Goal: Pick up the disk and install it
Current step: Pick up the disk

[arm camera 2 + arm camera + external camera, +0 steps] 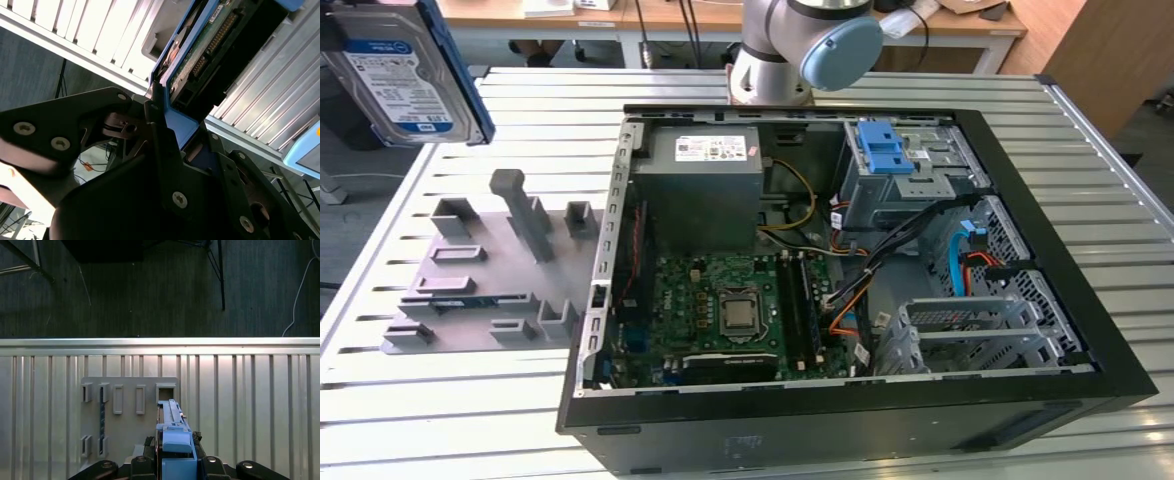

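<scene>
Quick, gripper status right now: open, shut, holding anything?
Gripper: shut on the disk, clamped on its blue carrier frame.

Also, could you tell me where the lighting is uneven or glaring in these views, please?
Exterior view: even light, with the computer case interior shadowed; the disk is well lit. First wrist view: a glaring strip along the table edge, dark floor beyond. Second wrist view: the gripper is dark against washed-out table slats.
</scene>
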{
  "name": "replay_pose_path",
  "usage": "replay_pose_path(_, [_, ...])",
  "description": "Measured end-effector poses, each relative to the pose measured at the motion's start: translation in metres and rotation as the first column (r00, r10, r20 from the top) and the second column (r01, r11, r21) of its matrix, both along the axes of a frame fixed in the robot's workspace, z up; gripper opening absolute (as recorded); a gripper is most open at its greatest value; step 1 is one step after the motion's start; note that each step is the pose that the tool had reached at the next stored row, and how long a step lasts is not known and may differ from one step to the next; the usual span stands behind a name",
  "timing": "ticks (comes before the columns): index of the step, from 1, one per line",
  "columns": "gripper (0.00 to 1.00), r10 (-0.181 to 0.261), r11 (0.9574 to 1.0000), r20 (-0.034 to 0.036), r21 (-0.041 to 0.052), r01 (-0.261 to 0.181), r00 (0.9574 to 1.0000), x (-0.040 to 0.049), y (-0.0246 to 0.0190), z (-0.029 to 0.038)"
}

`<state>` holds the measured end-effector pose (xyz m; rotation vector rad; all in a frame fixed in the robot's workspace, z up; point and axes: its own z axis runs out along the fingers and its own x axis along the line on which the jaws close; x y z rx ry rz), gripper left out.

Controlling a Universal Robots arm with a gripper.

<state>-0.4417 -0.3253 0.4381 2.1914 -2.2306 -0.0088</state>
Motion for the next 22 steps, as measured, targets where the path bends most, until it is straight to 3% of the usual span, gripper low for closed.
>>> replay_pose_path(22, [0.36, 0.000, 1.0000, 0.0001, 0.0001, 0.000, 1.0000, 0.0000, 0.0000, 0.0101])
